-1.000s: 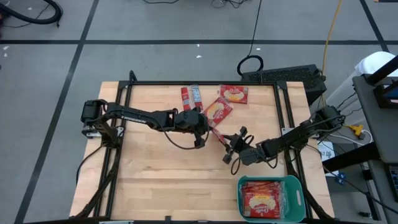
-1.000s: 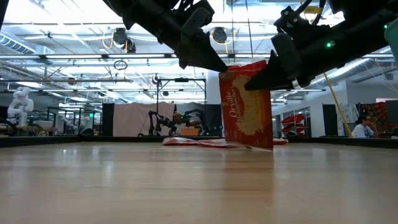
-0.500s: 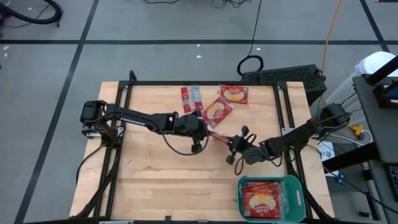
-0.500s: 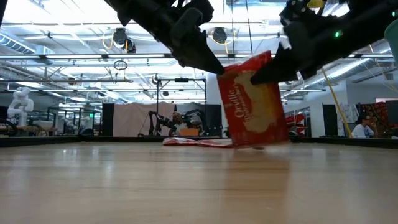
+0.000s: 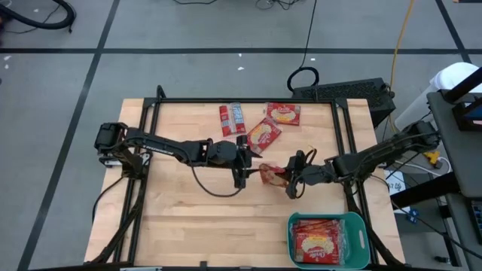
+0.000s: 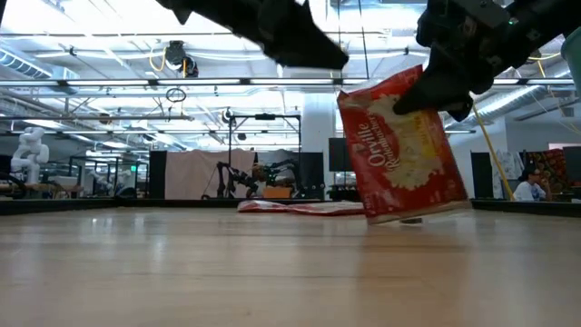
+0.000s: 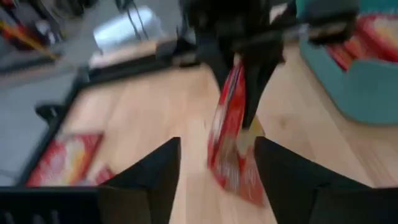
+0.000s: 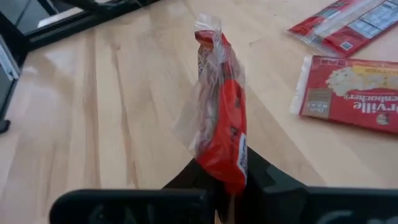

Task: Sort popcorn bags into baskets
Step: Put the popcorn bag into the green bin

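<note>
The left gripper [image 5: 242, 161] hangs over the middle of the table [image 5: 181, 218], its fingers [image 7: 146, 177] spread wide with nothing between them, just beside the lifted bag [image 5: 273, 175] but apart from it. Behind it, near the far edge, three bags lie flat: one label side up [image 5: 231, 118], one tilted [image 5: 263, 133] and one just right of the middle. To the right, the right gripper [image 5: 291, 175] is clamped on the top edge of the lifted bag, which hangs tilted, its lower edge just above the wood in the low view [image 6: 404, 145]. In the right wrist view that bag [image 8: 219, 118] stands edge-on between the fingers. At the near right corner sits the teal basket [image 5: 355, 223], with bags [image 5: 319, 242] already inside it.
</note>
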You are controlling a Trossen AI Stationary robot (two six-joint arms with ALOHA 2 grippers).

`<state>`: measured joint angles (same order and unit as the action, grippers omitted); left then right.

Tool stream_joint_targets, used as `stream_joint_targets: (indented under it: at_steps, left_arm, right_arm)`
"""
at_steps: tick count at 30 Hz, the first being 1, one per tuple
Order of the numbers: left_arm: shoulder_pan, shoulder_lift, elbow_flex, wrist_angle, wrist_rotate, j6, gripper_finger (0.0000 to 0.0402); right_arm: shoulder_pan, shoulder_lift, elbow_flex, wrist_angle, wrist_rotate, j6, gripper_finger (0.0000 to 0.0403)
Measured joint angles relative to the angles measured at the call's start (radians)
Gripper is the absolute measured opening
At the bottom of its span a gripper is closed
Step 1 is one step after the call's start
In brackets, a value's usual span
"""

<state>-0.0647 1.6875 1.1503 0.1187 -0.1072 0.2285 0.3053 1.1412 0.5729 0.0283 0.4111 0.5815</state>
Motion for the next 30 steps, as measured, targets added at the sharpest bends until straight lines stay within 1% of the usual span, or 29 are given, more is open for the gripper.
stream_joint_targets:
  at_steps: [2, 5, 6, 9, 11, 15, 19, 23, 30]
  left_arm:
    - [-0.006, 0.000, 0.000, 0.061, 0.000, 0.030, 0.0227]
    - [-0.003, 0.004, 0.002, 0.145, 0.002, 0.050, 0.0243]
    - [0.003, 0.004, 0.002, 0.145, 0.014, 0.051, 0.0245]
    - [0.025, 0.006, 0.001, 0.094, 0.111, 0.041, 0.0247]
    - [0.026, 0.007, 0.001, 0.078, 0.134, 0.029, 0.0242]
    - [0.016, 0.007, 0.001, 0.026, 0.089, 0.053, 0.0226]
    - [0.019, 0.013, 0.001, 0.025, 0.113, 0.058, 0.0214]
    - [0.020, 0.037, 0.000, -0.013, 0.113, 0.051, 0.0212]
    - [0.042, 0.054, 0.000, -0.012, 0.106, 0.021, 0.0211]
  right_arm:
    - [-0.013, -0.007, 0.000, -0.003, -0.022, -0.023, 0.0015]
    - [-0.030, -0.009, 0.000, -0.004, -0.024, -0.054, 0.0015]
    - [-0.036, -0.008, 0.000, -0.004, -0.024, -0.063, 0.0015]
    - [-0.047, -0.002, 0.000, 0.000, -0.023, -0.072, 0.0015]
    - [-0.051, 0.002, 0.000, 0.002, -0.021, -0.082, 0.0015]
    - [-0.051, 0.015, 0.000, 0.027, -0.023, -0.128, 0.0015]
    - [-0.051, 0.017, 0.000, 0.061, -0.028, -0.164, 0.0015]
    - [-0.051, 0.017, 0.000, 0.111, -0.028, -0.212, 0.0015]
    - [-0.051, 0.019, -0.001, 0.205, -0.050, -0.316, 0.0015]
